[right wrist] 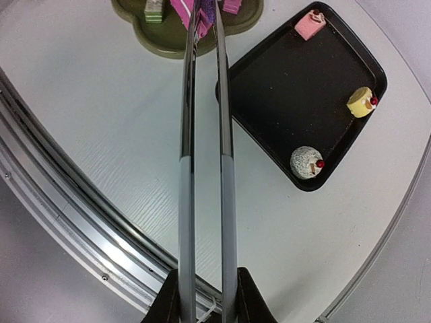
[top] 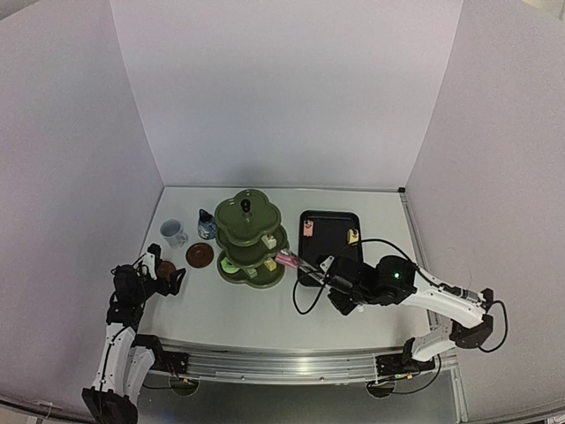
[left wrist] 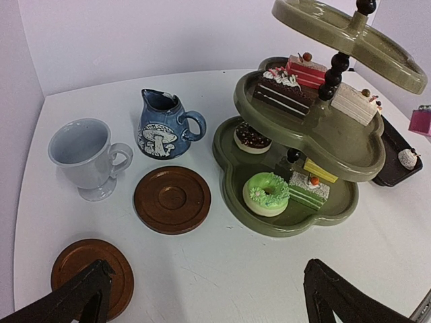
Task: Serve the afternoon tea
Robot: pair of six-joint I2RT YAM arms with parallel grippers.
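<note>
The dark green three-tier stand carries several tiny cakes, among them a green doughnut on the bottom tier. Left of it stand the white mug and the blue-and-white pot. One brown coaster lies before the pot, another by my left finger. My left gripper is open and holds nothing. My right gripper is shut on metal tongs, which pinch a pink cake at the stand's lower edge.
The black tray lies right of the stand, under the tongs' right side. On it sit a pink cake, a yellow one and a white round one. The table's metal front rail runs near my right wrist.
</note>
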